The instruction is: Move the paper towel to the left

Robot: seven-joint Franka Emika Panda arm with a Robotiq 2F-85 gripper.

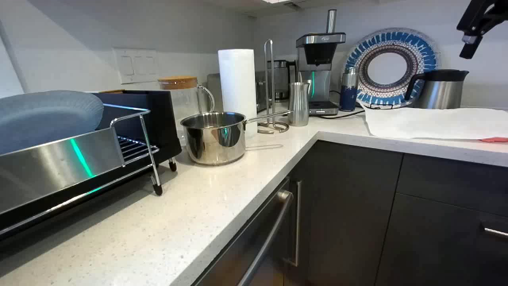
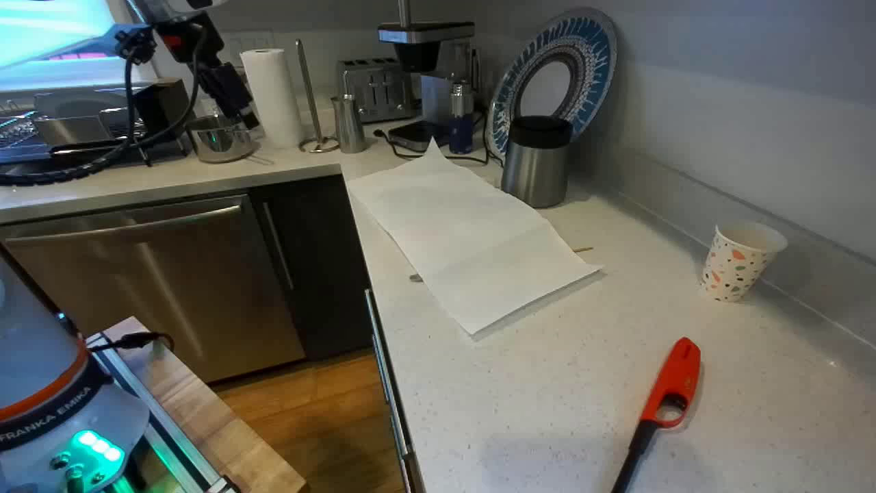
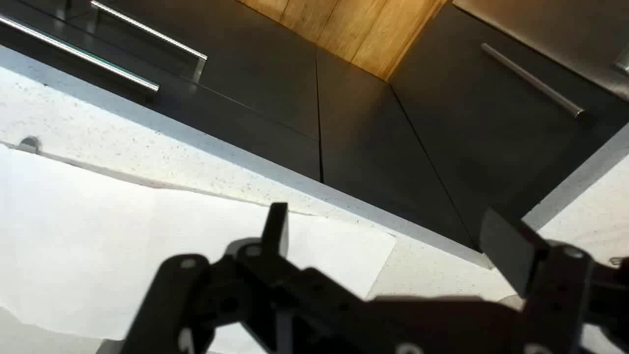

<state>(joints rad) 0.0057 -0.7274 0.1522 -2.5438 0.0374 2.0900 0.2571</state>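
The paper towel is a loose, creased white sheet [image 2: 472,239] lying on the counter with one corner standing up at the far end. It also shows in an exterior view [image 1: 428,121] at the right and in the wrist view [image 3: 98,231] at the lower left. My gripper [image 3: 393,238] is open, with nothing between its fingers. It hangs in the air above the counter, apart from the sheet, and shows in both exterior views [image 1: 472,45] [image 2: 239,106]. Small tips of things under the sheet poke out at its edges; I cannot tell what they are.
A steel pot [image 1: 214,139], an upright paper roll [image 1: 238,79], a wire stand [image 1: 273,87] and a dish rack [image 1: 131,139] line the counter. A steel carafe [image 2: 538,164] and bottle [image 2: 462,120] stand behind the sheet. A cup [image 2: 742,263] and red lighter [image 2: 667,397] lie nearer.
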